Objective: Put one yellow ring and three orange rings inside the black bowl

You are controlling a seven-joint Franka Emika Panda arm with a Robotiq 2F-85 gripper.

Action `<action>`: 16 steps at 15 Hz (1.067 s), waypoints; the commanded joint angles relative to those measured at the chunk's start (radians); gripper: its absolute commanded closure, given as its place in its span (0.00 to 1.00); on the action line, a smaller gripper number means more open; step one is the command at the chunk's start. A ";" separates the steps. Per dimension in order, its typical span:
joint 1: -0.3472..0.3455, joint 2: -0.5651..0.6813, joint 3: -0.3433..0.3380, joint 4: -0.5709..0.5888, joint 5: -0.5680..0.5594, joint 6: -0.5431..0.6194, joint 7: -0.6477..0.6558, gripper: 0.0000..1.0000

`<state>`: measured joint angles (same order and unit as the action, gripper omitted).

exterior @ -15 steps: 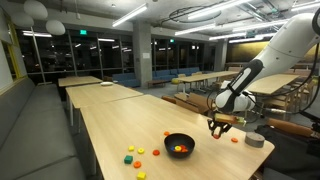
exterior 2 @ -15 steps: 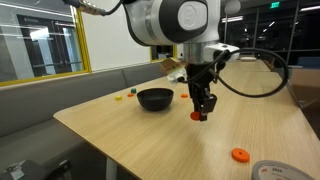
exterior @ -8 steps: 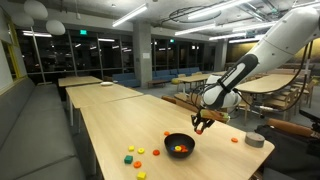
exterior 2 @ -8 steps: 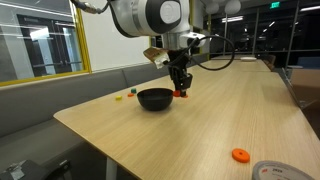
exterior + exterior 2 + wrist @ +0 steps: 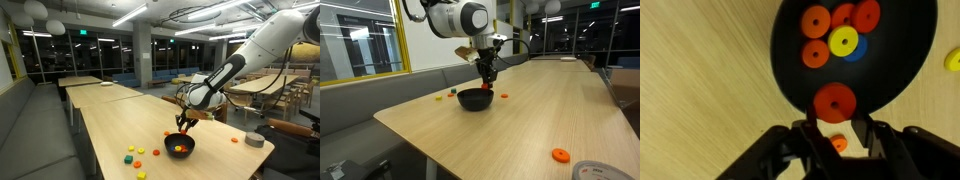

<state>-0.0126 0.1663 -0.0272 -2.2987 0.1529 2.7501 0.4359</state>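
Seeing the claw (image 5: pixel 843 138) pinched shut on one orange ring (image 5: pixel 834 102), right at the black bowl (image 5: pixel 790 65)'s 6 o'clock rim in the wrist view. Counting left to right inside: two orange rings (image 5: pixel 816 20) around 9 to 10 o'clock, one yellow ring (image 5: pixel 843 41) mid-bowl on one blue piece (image 5: pixel 858 50), two orange-red ones at 12. Can't cleanly separate that last pair, overlapping and clipped by the top edge, plus one yellow bit (image 5: pixel 954 62) cut off outside at 3.

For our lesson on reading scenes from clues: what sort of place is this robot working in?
Likely a cafeteria or shared commons: rows of long wooden tables, a cushioned wall bench, and an exit sign overhead.
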 commanded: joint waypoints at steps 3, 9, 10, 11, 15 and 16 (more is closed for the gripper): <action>0.021 0.085 0.041 0.101 0.067 -0.058 -0.062 0.75; 0.011 0.086 0.019 0.107 0.046 -0.144 -0.090 0.04; 0.007 0.081 0.008 0.106 0.040 -0.154 -0.090 0.00; 0.000 0.073 -0.008 0.103 0.030 -0.161 -0.088 0.00; -0.038 0.049 -0.079 0.092 0.005 -0.163 -0.090 0.00; -0.052 0.045 -0.099 0.089 0.001 -0.161 -0.091 0.00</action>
<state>-0.0312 0.2480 -0.0852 -2.2068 0.1763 2.6138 0.3562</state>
